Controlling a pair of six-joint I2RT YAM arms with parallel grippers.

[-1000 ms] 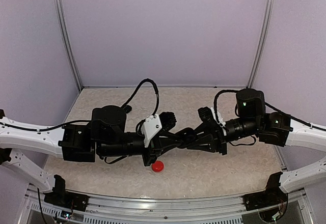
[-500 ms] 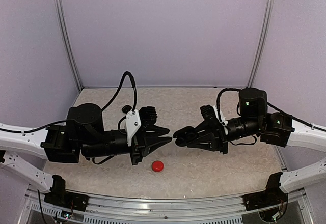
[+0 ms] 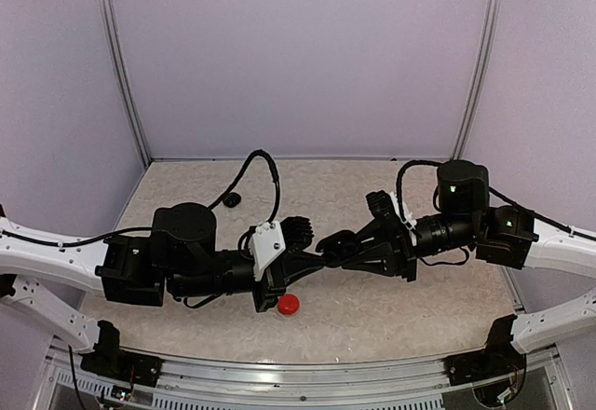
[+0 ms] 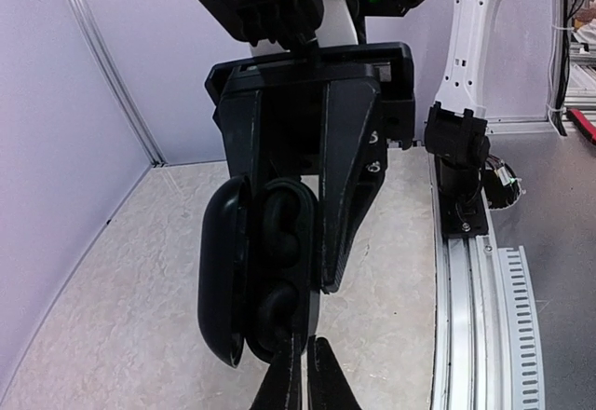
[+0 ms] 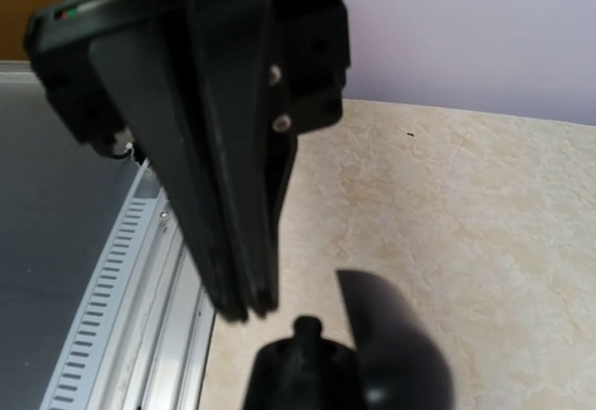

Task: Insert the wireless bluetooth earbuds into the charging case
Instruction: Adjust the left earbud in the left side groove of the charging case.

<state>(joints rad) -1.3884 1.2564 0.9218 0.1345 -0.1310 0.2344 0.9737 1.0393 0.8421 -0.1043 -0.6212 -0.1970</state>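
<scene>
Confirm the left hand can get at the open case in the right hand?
Likely yes: left hand, fingers shut, points straight at the open charging case that the right hand clamps; nothing lies between.

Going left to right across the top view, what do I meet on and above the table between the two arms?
Small black item at the back → red round piece near the front → left hand, fingers together → charging case, held open in the right hand.
</scene>
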